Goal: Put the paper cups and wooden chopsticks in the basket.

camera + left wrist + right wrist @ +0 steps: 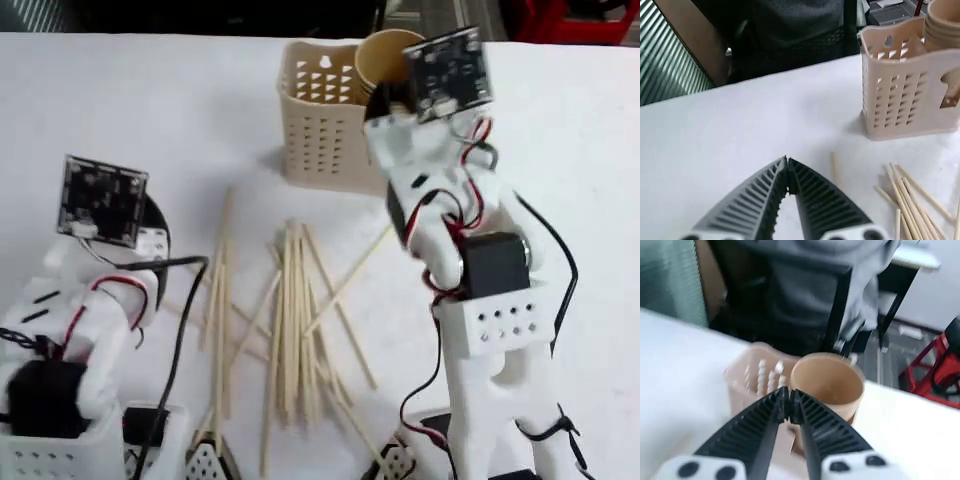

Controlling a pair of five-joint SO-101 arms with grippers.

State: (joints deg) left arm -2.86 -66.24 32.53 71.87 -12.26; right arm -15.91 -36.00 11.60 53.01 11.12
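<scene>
The beige perforated basket [320, 120] stands at the back middle of the white table, with a brown paper cup [385, 55] upright inside it. Many wooden chopsticks [295, 320] lie scattered on the table in front of the basket. My right gripper [786, 390] is shut with nothing between its fingers, and its tips hover just before the rim of the cup [827, 385] and the basket [747, 385]. My left gripper [788, 160] is shut and empty, low over bare table, with chopsticks [910, 200] and the basket [905, 100] off to one side of it.
The right arm [480, 270] rises from the front right and leans over the basket's right side. The left arm [80, 330] sits at the front left. Cables hang from both arms. A red object and a chair stand beyond the table's far edge.
</scene>
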